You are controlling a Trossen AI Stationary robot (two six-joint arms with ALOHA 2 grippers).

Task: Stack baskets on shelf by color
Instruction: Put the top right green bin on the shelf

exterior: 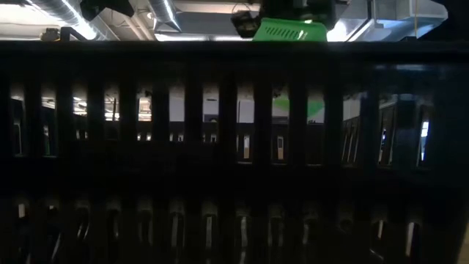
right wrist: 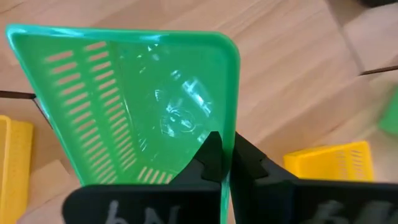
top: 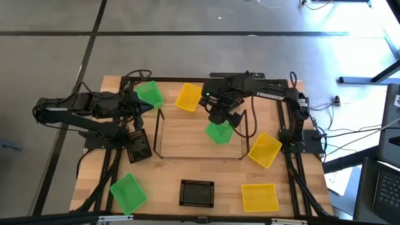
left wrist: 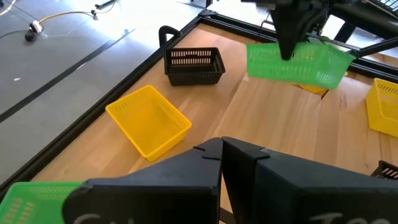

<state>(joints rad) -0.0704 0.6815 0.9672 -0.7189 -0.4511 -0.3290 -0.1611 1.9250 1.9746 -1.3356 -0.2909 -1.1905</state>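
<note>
My right gripper is shut on a green basket that hangs over the right part of the shelf, a light-wood board with black wire frames at both short ends. The same basket shows in the left wrist view and at the top of the low view. My left gripper waits shut at the far left, raised beside another green basket that sits on the table. A yellow basket lies past the shelf's far edge. My right gripper pinches one side wall of the green basket at its rim, one finger inside the basket and one outside. The fingers come from above, slanting down. The basket hangs below them, tilted and lifted clear of the shelf.
Around the shelf on the table lie two yellow baskets at the right, a black basket at the near edge, a green one near left and a black one left of the shelf. A black basket fills the low view.
</note>
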